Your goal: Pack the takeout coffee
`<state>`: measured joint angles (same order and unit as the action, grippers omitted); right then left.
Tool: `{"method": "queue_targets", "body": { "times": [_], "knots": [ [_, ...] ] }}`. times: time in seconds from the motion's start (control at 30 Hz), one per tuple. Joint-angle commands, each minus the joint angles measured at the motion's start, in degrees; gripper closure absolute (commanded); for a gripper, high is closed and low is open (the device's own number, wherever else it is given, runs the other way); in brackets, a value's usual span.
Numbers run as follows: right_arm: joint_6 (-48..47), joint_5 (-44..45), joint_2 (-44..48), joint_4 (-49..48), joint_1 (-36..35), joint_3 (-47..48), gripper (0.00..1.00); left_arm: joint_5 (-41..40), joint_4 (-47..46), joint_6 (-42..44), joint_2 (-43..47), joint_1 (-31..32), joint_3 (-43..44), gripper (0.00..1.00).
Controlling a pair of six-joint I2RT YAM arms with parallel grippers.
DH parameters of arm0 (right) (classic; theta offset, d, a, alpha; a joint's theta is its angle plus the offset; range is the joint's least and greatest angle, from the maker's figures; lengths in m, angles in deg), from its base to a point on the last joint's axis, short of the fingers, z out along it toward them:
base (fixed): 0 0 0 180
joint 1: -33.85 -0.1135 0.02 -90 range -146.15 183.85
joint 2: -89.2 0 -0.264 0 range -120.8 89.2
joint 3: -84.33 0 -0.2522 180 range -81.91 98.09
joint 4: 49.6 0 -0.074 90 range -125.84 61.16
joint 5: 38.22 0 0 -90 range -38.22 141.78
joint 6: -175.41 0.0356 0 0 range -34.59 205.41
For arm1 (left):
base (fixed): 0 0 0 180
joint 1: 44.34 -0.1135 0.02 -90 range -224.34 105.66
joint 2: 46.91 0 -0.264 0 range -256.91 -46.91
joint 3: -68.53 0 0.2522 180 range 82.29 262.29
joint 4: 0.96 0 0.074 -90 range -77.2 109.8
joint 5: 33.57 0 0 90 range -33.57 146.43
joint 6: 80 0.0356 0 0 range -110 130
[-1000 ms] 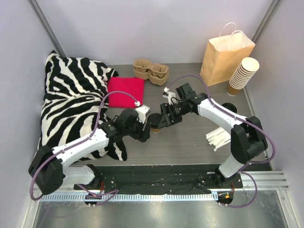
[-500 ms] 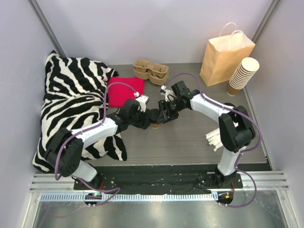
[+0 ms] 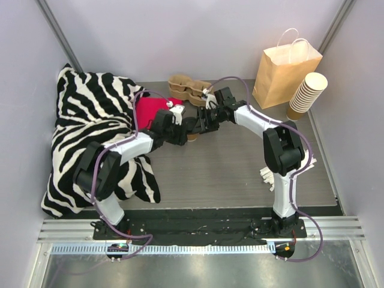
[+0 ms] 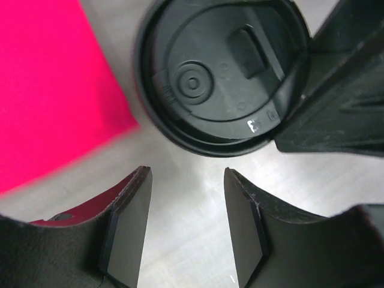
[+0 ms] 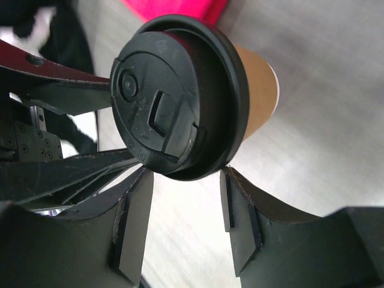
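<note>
Held between the two grippers and moving over the grey table (image 3: 240,168) is the takeout coffee (image 3: 192,137), just right of the red cloth (image 3: 157,111) and in front of the pulp cup carrier (image 3: 189,89). Its black lid (image 4: 222,78) is seated on the tan cup wall (image 5: 259,96).

- Left gripper (image 4: 187,231): fingers (image 4: 129,234) are spread, with bare table seen between them. The cup lid lies just beyond the tips and is not pinched. The red cloth is seen to the upper left in this view.
- Right gripper (image 5: 186,228): fingers (image 5: 240,231) are likewise spread apart. The lid rim sits just past the tips and nothing is clamped between the pads.
- Both arms are reached in from opposite sides and meet at the cup in the top view. A dark finger of the right gripper is seen against the lid rim in the left wrist view.
- Paper bag (image 3: 285,75) is upright at the far right corner, well apart from the cup, with a stack of lidless cups (image 3: 306,95) just beside it.
- Zebra-striped cushion (image 3: 90,132) is noted along the left side.
</note>
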<state>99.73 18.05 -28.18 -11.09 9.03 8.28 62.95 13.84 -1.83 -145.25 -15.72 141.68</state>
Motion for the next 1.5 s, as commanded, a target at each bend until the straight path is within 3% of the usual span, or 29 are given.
{"method": "queue_targets", "body": {
  "times": [0.0,0.23,0.47,0.73,0.77,0.97,1.17,1.33,1.47],
  "knots": [
    [1.6,1.6,-4.2,-3.9,0.7,6.1,0.46,2.0,-4.6,1.6,-3.9,-2.9,6.0,0.44],
    [2.6,0.7,-8.4,-4.5,0.9,13.0,0.44,4.4,-5.0,1.9,-5.1,-4.4,8.7,0.43],
    [0.8,-3.0,-1.0,-0.7,3.6,13.3,0.36,7.1,3.3,2.7,2.9,-4.5,7.8,0.35],
    [-11.9,-6.8,15.5,14.3,7.8,12.0,0.18,12.8,19.9,6.6,19.1,-4.5,9.9,0.10],
    [-13.2,-5.8,18.9,15.8,8.6,11.5,0.15,12.9,23.9,7.0,20.9,-4.5,10.6,0.01],
    [-17.4,-0.6,31.8,20.5,14.0,1.6,0.06,14.6,35.1,8.7,26.3,-4.5,13.4,0.00],
    [-21.5,1.3,48.0,25.2,23.4,-15.1,0.02,20.4,33.9,8.7,34.8,-4.6,6.0,0.00],
    [-29.6,11.5,51.9,34.4,28.6,-19.4,0.03,21.1,35.9,11.2,36.2,-4.6,3.5,0.00],
    [-32.3,13.1,51.4,38.1,30.8,-18.2,0.04,22.9,34.2,10.1,36.8,-4.6,3.0,0.00]
  ]
}}
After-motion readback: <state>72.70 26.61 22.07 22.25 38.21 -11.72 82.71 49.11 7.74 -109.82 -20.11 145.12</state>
